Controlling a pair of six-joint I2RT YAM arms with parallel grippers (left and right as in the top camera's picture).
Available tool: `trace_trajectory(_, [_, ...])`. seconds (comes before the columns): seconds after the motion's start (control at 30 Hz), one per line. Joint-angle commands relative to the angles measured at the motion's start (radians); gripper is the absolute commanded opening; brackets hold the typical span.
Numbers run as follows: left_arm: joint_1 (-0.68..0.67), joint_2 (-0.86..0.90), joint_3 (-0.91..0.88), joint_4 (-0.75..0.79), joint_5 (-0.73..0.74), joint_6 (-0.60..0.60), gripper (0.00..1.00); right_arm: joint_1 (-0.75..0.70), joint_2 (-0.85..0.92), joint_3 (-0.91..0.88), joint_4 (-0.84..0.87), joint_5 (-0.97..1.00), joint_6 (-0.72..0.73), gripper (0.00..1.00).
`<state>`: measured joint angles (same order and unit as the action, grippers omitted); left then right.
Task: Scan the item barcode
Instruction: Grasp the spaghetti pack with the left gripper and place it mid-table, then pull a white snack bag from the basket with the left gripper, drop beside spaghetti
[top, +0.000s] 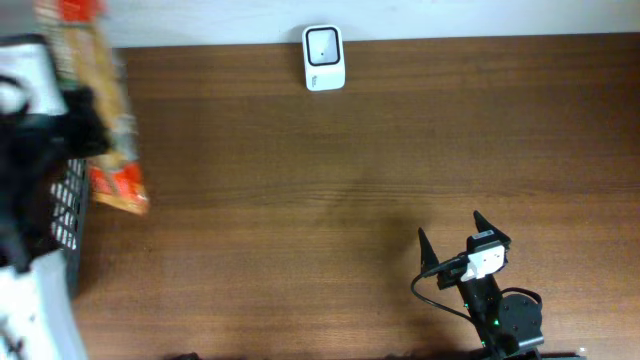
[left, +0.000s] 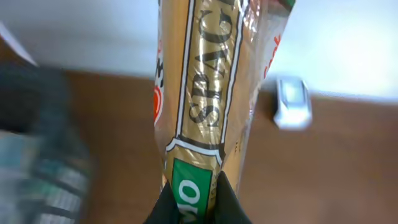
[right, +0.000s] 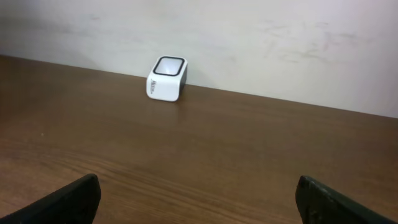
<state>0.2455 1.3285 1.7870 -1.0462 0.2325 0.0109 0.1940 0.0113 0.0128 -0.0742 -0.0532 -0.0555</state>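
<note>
The item is a long gold, red and green spaghetti pack (top: 105, 85), held at the table's far left. My left gripper (top: 88, 128) is shut on it. In the left wrist view both black fingers pinch the pack (left: 205, 93) at its green label, under the left gripper (left: 198, 202). No barcode shows on the faces I see. The white scanner (top: 323, 57) stands at the back edge of the table, also seen as a blurred scanner (left: 292, 102) past the pack. My right gripper (top: 450, 238) rests open near the front right, nothing between its fingers (right: 68, 202), facing the scanner (right: 167, 78).
A black mesh basket (top: 65, 210) sits at the left edge under the left arm, with white material (top: 45, 310) in front of it. A pale wall (right: 249, 37) runs behind the brown wooden table (top: 300, 200).
</note>
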Motion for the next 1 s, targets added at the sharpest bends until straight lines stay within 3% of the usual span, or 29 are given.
trace_trajectory(0.0, [-0.174,0.105,-0.094,0.001,-0.057,-0.096,0.00,-0.005,-0.008,-0.007,-0.001,0.001,0.000,0.99])
trace_trajectory(0.2, [-0.427,0.516,-0.251,0.063,-0.057,-0.477,0.00,-0.005,-0.008,-0.007,-0.001,0.001,0.000,0.98])
trace_trajectory(0.4, [-0.561,0.680,-0.251,0.209,-0.058,-0.492,0.01,-0.005,-0.008,-0.007,-0.001,0.001,0.000,0.99])
trace_trajectory(0.43, [-0.566,0.680,-0.251,0.218,-0.058,-0.492,0.33,-0.005,-0.008,-0.007,-0.001,0.001,0.000,0.99])
trace_trajectory(0.47, [-0.568,0.680,-0.251,0.228,-0.058,-0.487,0.81,-0.005,-0.008,-0.007,-0.001,0.001,0.000,0.99])
trace_trajectory(0.53, [-0.552,0.671,-0.205,0.219,-0.058,-0.454,1.00,-0.005,-0.008,-0.007,-0.001,0.001,0.000,0.99])
trace_trajectory(0.63, [-0.499,0.596,-0.014,0.137,-0.109,-0.329,0.99,-0.005,-0.008,-0.007,-0.001,0.001,0.000,0.99])
trace_trajectory(0.77, [-0.341,0.455,0.192,0.061,-0.130,-0.103,0.99,-0.005,-0.008,-0.007,-0.001,0.001,0.000,0.99])
trace_trajectory(0.83, [-0.161,0.362,0.248,0.057,-0.157,-0.103,0.99,-0.005,-0.008,-0.007,-0.001,0.001,0.000,0.99])
trace_trajectory(0.97, [0.341,0.275,0.254,-0.005,-0.175,-0.103,0.99,-0.005,-0.008,-0.007,-0.001,0.001,0.000,0.99])
